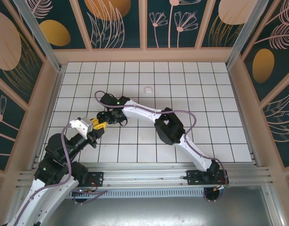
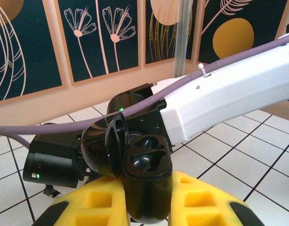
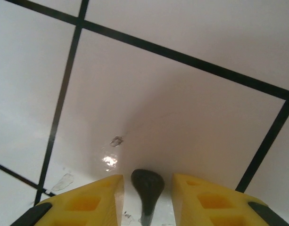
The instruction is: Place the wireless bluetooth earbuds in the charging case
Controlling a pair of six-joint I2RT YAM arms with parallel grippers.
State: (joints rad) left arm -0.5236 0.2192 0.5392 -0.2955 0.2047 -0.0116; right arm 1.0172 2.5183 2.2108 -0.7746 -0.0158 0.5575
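One black earbud (image 3: 146, 184) lies on floor tile (image 3: 182, 108) betw. right gripper (image 3: 147, 182) fingers, spread, not touching it; left gripper (image 2: 146, 190) pinches one black charging case (image 2: 146, 174), lid (image 2: 109, 146) open, 2 sockets (image 2: 143, 162) empty; one small white item (image 1: 147, 89) well apart.

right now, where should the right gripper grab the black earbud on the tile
Probably across the narrow stem just under the rounded head of the black earbud, from above, one finger per side. It lies on the white tile with the stem lined up between the right gripper's fingers.
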